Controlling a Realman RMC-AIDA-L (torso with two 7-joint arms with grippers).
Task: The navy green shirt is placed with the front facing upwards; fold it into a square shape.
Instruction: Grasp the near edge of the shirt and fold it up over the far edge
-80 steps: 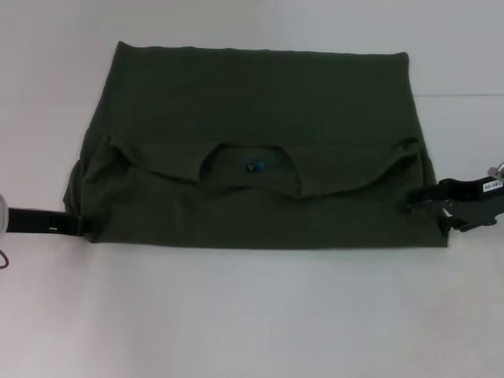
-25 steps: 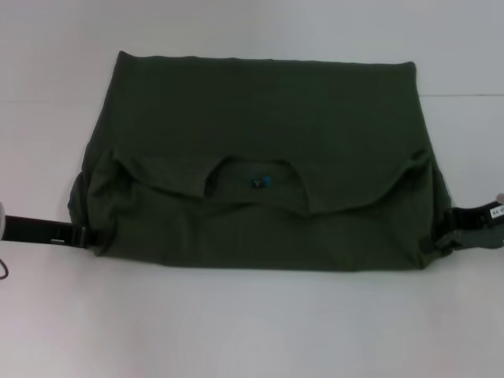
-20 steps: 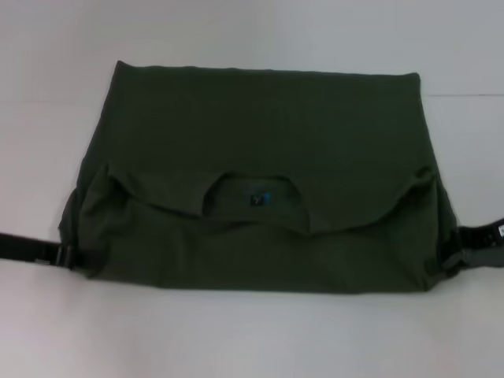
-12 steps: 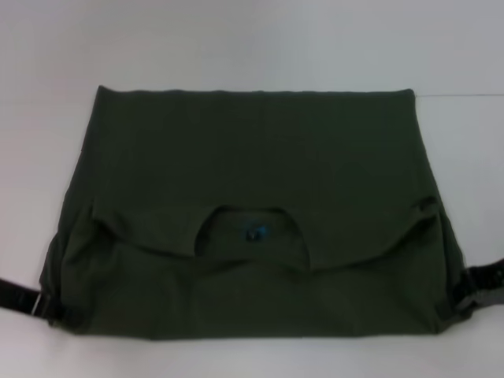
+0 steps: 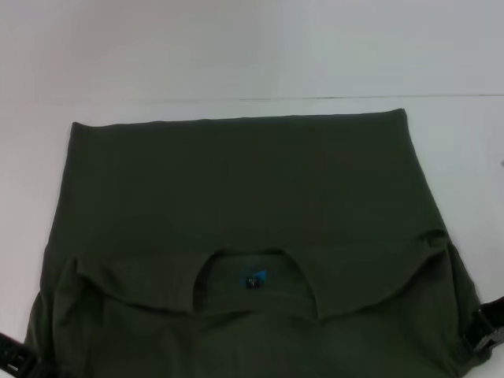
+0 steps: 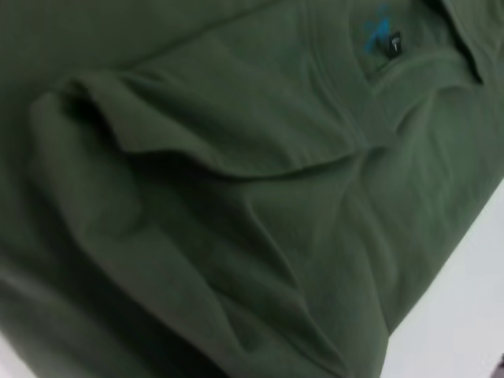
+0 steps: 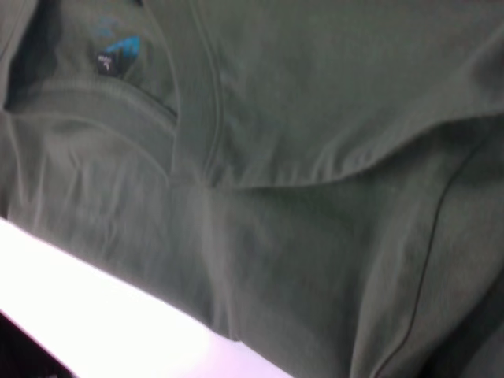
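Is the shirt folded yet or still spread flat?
Partly folded: the shirt has its collar edge lying doubled over the body as a flap. It is a wide rectangle, not yet a square.

Shirt: the dark olive-green cotton T-shirt (image 5: 244, 205) lies spread on the white table (image 5: 252, 47), reaching down to the near edge of the head view.
Fold: its far part lies flat; a nearer layer overlaps it, with the round ribbed collar (image 5: 256, 272) opening toward the robot.
Tag: the blue neck tag (image 5: 253, 279) sits inside the collar, centred.
Left gripper (image 5: 14, 356): at the shirt's near left corner.
Right gripper (image 5: 487, 331): at the shirt's near right corner.
Table: bare surface lies behind the shirt and on both sides.
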